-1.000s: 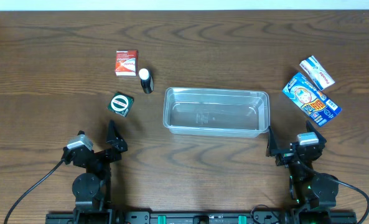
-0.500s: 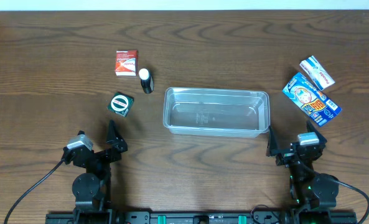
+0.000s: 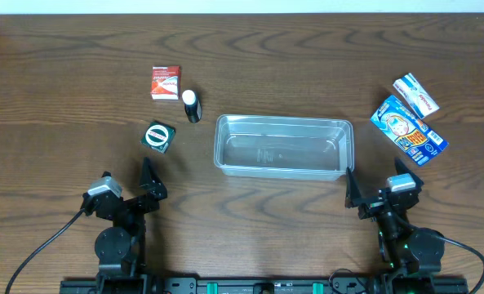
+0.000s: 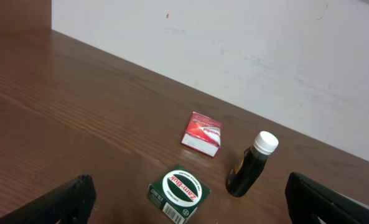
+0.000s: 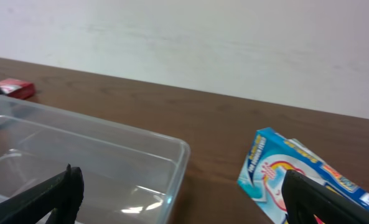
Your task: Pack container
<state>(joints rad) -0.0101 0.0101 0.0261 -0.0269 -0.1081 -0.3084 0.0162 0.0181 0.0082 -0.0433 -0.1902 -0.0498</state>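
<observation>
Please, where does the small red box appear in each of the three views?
Overhead: the red box lies upper left, left of the container.
Left wrist: red box near centre, beyond the green box.
Right wrist: red box at far left, behind the container.
Shared landmark: the white-capped bottle beside it, overhead and left wrist; the container links overhead and right wrist.

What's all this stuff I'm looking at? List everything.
container: one, clear, table centre, empty
red box: one, red and white, left far side
bottle: one, dark with white cap, beside the red box
green box: one, green with white circle, left of the container
blue box: one, blue, right of the container
white box: one, white, just beyond the blue box
table: one, brown wood, beneath everything
left gripper: one, black, near edge, open
right gripper: one, black, near edge, open
</observation>
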